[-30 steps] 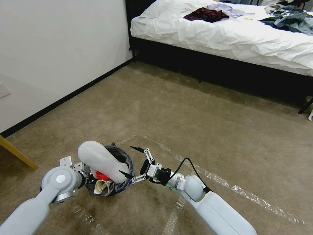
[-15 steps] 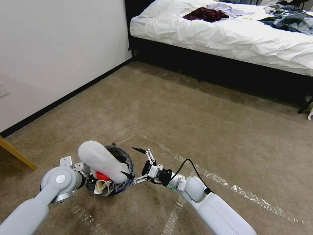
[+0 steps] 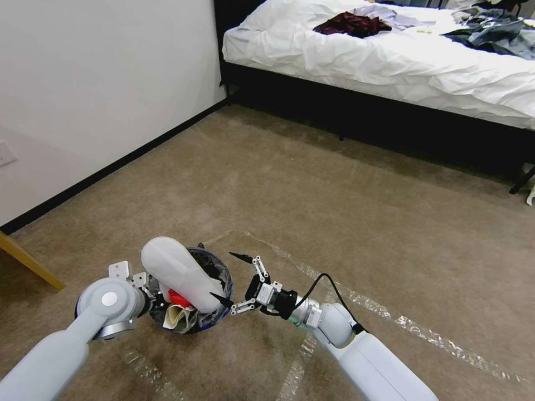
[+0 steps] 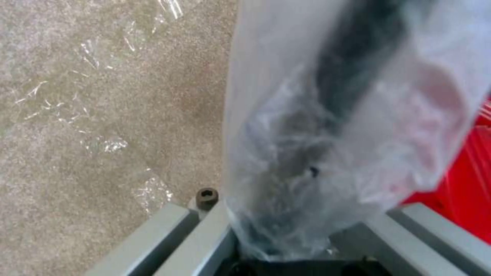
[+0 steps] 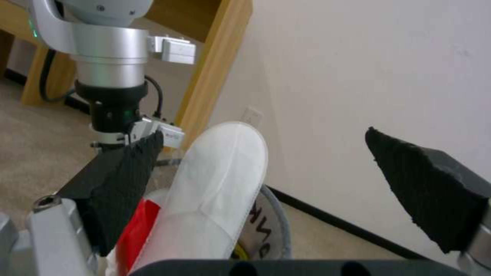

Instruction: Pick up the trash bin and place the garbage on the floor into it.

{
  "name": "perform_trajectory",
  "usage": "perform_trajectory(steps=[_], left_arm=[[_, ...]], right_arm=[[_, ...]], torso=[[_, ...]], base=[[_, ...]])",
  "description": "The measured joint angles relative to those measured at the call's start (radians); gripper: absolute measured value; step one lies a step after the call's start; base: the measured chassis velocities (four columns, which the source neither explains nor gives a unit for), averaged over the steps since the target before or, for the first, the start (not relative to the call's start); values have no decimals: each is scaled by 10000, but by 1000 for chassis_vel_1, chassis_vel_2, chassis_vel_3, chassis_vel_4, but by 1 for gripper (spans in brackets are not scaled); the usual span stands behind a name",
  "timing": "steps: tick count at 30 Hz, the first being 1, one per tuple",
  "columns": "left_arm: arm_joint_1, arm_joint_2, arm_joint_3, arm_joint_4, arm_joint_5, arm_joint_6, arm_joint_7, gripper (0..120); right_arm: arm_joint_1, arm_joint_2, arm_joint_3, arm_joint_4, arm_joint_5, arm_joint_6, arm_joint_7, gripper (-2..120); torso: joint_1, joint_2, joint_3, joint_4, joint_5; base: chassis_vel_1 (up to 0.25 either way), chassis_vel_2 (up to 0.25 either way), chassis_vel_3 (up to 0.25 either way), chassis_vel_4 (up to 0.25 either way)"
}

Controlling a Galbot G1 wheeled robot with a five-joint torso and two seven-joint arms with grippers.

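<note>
Trash bin (image 3: 192,320) low over floor (image 3: 312,189), left gripper (image 3: 149,289) pinching its bag-lined rim. White slipper (image 3: 179,273) pokes from bin. Right gripper (image 3: 232,281) spread wide, empty, just beside bin.

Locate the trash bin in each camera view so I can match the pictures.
Head view: the trash bin sits low, left of centre, gripped by the left gripper, with a white slipper sticking out.
Left wrist view: a red item inside it is at the edge, behind the clear liner bag.
Right wrist view: its lettered rim is behind the slipper, beyond the right gripper, jaws wide apart.
Shared landmark: the beige carpet floor.
</note>
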Motion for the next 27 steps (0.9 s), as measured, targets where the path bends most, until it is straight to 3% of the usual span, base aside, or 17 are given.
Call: perform_trajectory(steps=[10,16,23,27], left_arm=[[-100,37,76,-41,-160,-2,-158,0],[-568,2,372,134,-205,-1,-211,0],[-548,0,339,114,-235,0,-222,0],[-505,-5,286,73,-263,0,-218,20]], right_arm=[[-217,-14,255,57,-78,61,-151,100],[-266,-17,404,44,-123,93,-177,100],[-299,37,473,-97,-170,136,-242,100],[-286,86,485,-191,-180,168,-296,100]], torso=[[0,-1,1,-2,-5],[0,0,1,-1,-1],[0,0,1,-1,-3],[0,0,1,-1,-4]], base=[[0,0,0,0],[0,0,0,0],[0,0,0,0],[0,0,0,0]])
